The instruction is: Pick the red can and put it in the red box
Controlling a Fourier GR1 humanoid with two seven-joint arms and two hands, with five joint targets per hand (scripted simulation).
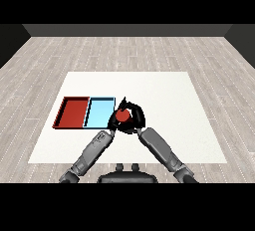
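Red can: the small red cylindrical can (123,116) sat upright just off the right edge of the light blue tray, seen from above so that mostly its round top showed; whether its base touched the surface could not be told.
Right hand: the black right hand (135,117) was curled round the red can, fingers wrapping its far and right sides; the can's lower body was hidden by them.
Left hand: the black left hand (113,123) lay just beside the can at its left, largely merged with the dark mass of the other hand; whether its fingers were spread or closed could not be told.
Forearms: the grey left forearm (92,151) and grey right forearm (159,148) rose from the lower corners and met at the can; both were cut off at the lower edge.
Red tray: the shallow rectangular red tray (63,113) lay at the left of the surface, nothing visible inside it.
Light blue tray: the shallow light blue tray (99,100) lay touching the red tray's right side; its near right corner was hidden behind the left hand.
Surface: the white square surface (174,95) carried both trays.
Floor: grey wooden planks (129,51) surrounded the surface.
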